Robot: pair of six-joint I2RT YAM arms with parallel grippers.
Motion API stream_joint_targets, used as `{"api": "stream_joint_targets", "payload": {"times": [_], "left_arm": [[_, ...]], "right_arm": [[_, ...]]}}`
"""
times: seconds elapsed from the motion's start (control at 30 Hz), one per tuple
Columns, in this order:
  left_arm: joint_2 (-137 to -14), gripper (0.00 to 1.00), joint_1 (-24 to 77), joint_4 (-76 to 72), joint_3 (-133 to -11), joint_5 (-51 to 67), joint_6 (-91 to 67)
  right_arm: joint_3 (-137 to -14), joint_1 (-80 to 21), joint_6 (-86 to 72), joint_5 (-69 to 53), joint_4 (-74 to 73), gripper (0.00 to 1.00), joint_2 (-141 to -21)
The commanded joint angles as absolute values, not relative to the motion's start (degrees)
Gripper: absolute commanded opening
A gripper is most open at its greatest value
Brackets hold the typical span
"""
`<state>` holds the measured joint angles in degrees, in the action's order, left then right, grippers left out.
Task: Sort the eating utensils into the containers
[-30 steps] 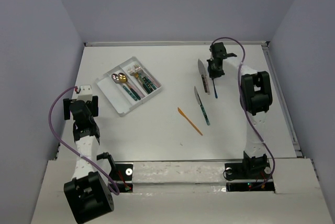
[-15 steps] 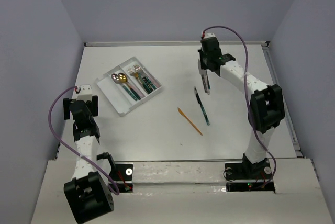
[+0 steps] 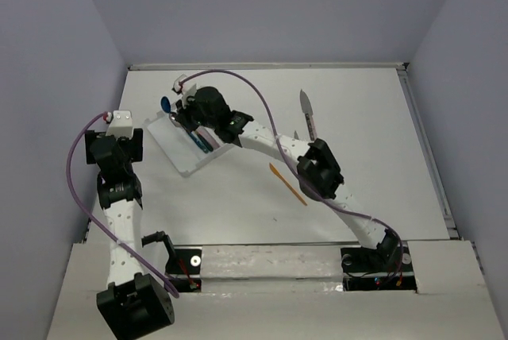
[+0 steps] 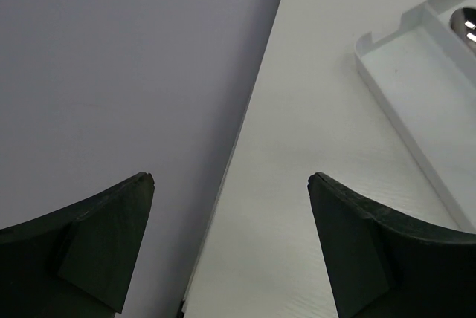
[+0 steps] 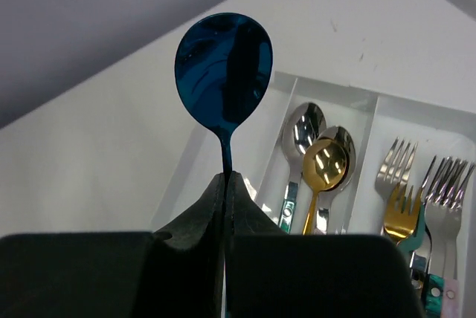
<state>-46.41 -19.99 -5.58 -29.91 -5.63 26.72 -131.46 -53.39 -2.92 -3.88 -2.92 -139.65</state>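
Note:
My right gripper (image 3: 184, 110) is shut on the neck of a blue spoon (image 3: 166, 104) and holds it over the far left end of the clear three-compartment tray (image 3: 181, 167). In the right wrist view the blue spoon bowl (image 5: 223, 73) stands above the shut right gripper (image 5: 227, 179). Below it the tray (image 5: 335, 86) holds silver and gold spoons (image 5: 325, 162) in one compartment and forks (image 5: 398, 184) in the one beside it. An orange knife (image 3: 287, 183) and a silver knife (image 3: 308, 111) lie on the table. My left gripper (image 3: 117, 137) is open and empty, left of the tray.
The right arm (image 3: 317, 169) stretches diagonally across the table and hides part of its middle. The left wall meets the table just beside my left gripper (image 4: 230, 178). One tray corner (image 4: 416, 88) shows in the left wrist view.
The right arm lifted the blue spoon from the far right of the table and swung left with it to the tray. The left arm rose slightly.

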Motion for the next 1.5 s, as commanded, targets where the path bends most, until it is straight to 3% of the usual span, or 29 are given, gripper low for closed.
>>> {"api": "stream_joint_targets", "payload": {"times": [0.0,0.2,0.5,0.57,0.6,0.63,0.67,0.73,0.83,1.1,1.23,1.47], "left_arm": [[-43.9,0.99,-20.1,3.2,-36.2,4.0,25.0],[-44.0,0.99,-20.1,7.1,-37.7,17.4,22.5],[-44.1,0.99,-20.1,2.2,-33.8,26.8,21.6],[-44.0,0.99,-20.1,1.3,-33.1,26.4,21.6],[-44.0,0.99,-20.1,1.2,-32.8,25.6,21.5],[-44.0,0.99,-20.1,1.1,-32.8,25.3,21.4],[-43.9,0.99,-20.1,1.1,-32.7,25.1,21.3],[-43.9,0.99,-20.1,1.0,-32.7,24.5,21.3],[-43.9,0.99,-20.2,0.9,-32.6,24.2,21.2],[-43.4,0.99,-20.1,1.0,-32.3,22.7,21.3],[-43.0,0.99,-20.0,1.0,-32.3,22.0,21.3],[-42.5,0.99,-20.1,0.9,-32.0,22.0,21.4]], "right_arm": [[-138.2,-51.5,-0.6,-5.6,-0.7,0.00,-144.9],[-137.3,-51.5,1.7,-5.5,2.4,0.00,-149.1],[-131.3,-51.5,2.3,-1.5,4.4,0.00,-149.7],[-129.9,-51.5,2.2,-1.5,4.7,0.08,-148.9],[-129.4,-51.5,1.9,-1.7,4.8,0.18,-148.0],[-129.4,-51.5,1.8,-1.8,4.9,0.18,-147.5],[-128.9,-51.5,1.5,-2.3,4.9,0.29,-147.0],[-128.2,-51.5,1.5,-2.3,5.0,0.34,-144.9],[-126.6,-51.5,1.5,-1.2,5.1,0.48,-141.4],[-114.0,-51.5,3.0,6.7,4.7,0.59,-123.5],[-106.4,-48.5,2.6,11.8,-4.5,0.66,-113.6],[-89.1,-30.9,-10.5,8.6,-18.9,0.78,-102.3]]}}
